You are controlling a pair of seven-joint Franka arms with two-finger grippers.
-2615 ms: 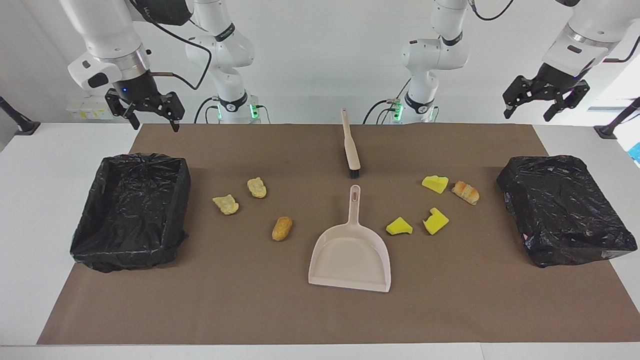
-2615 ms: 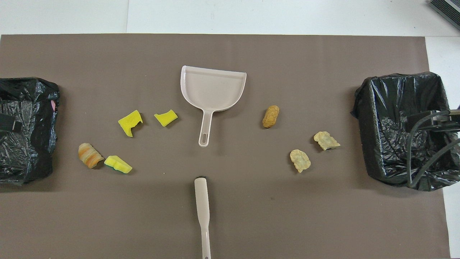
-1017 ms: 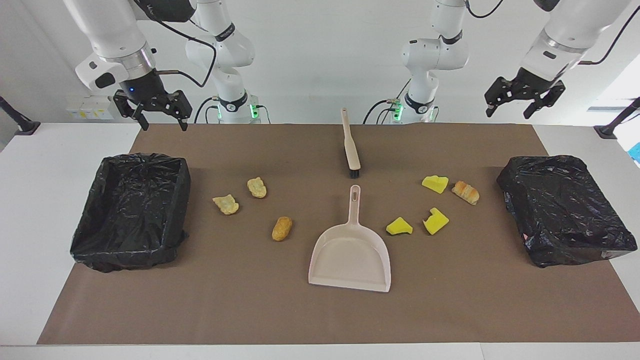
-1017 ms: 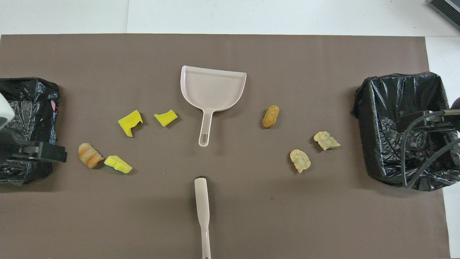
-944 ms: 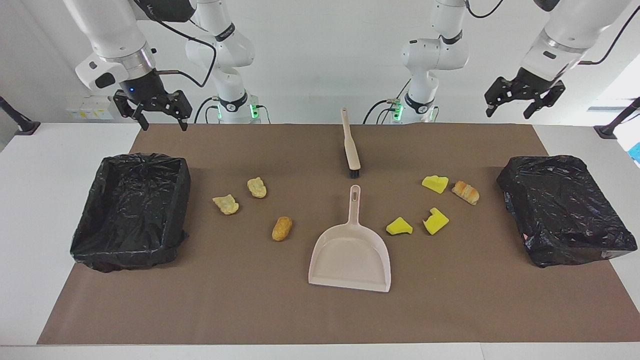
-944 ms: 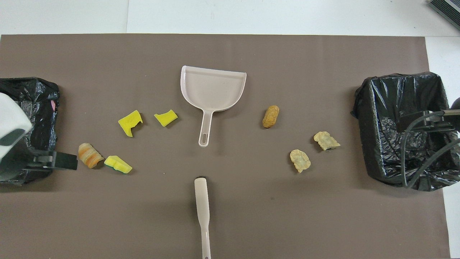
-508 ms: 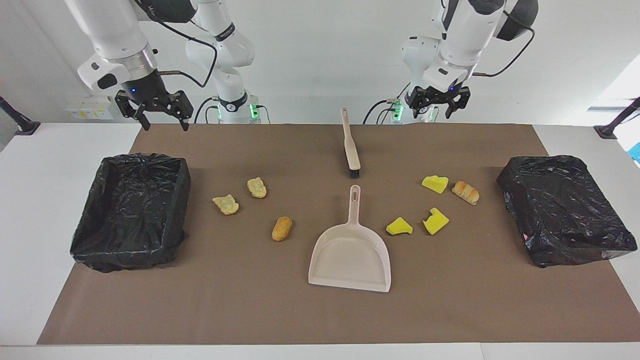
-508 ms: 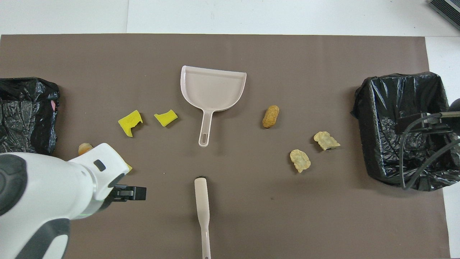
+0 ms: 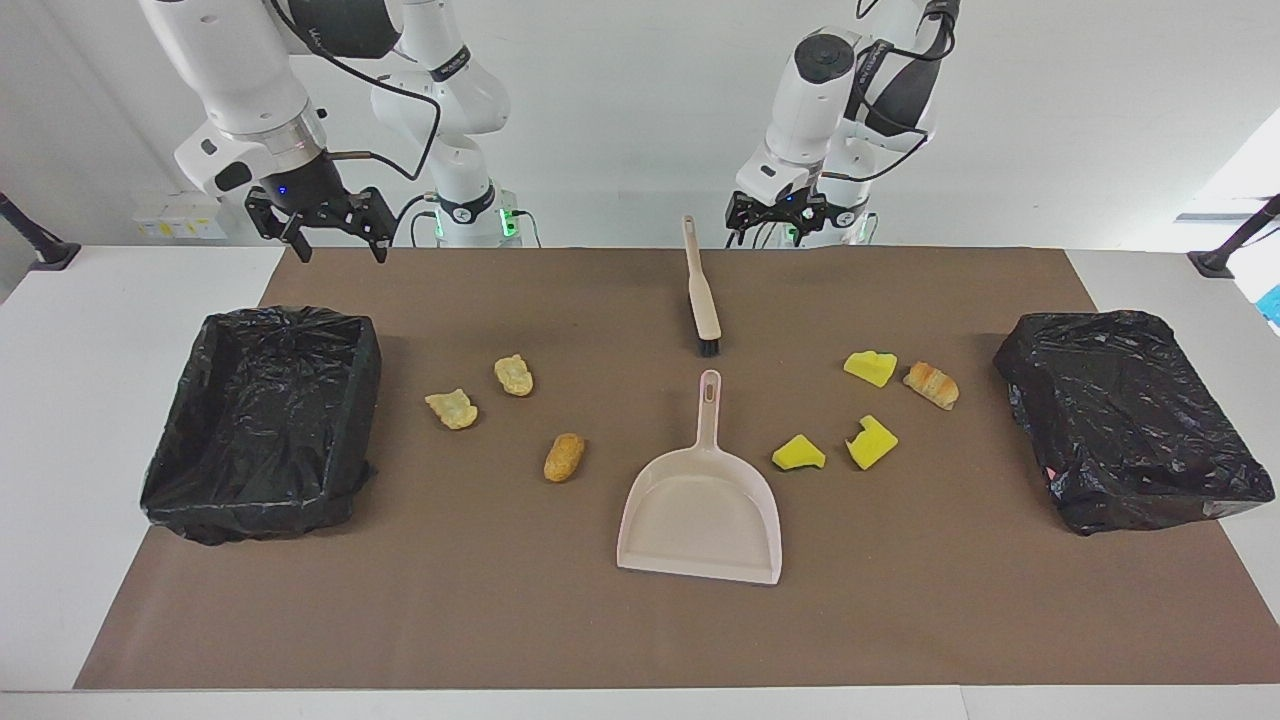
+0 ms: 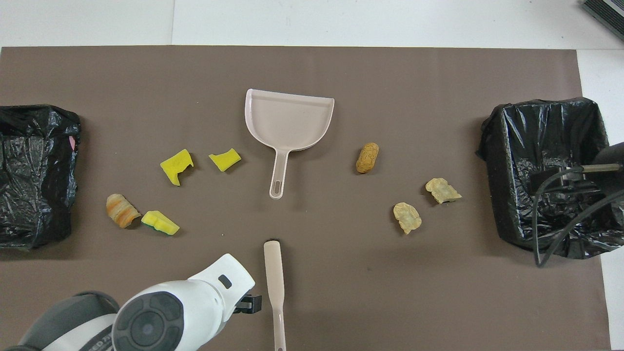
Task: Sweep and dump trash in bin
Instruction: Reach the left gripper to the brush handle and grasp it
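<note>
Evidently set for a handle pickup, left gripper, fingers spread and empty, hangs beside the beige plastic hand brush; right gripper, spread, waits above the mat near the open black-lined bin; yellow sponge and tan bread-like trash lies unswept flanking the beige plastic dustpan.

The beige hand brush's handle end runs off the overhead view's bottom edge. The black-lined bin at centre left is cut by that view's left edge.

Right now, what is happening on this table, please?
Nothing is held yet. The left gripper hangs open beside the handle end of the hand brush. The right gripper is open in the air near the open black bin. The dustpan lies empty on the mat, and all seven pieces of trash lie unswept around it.
</note>
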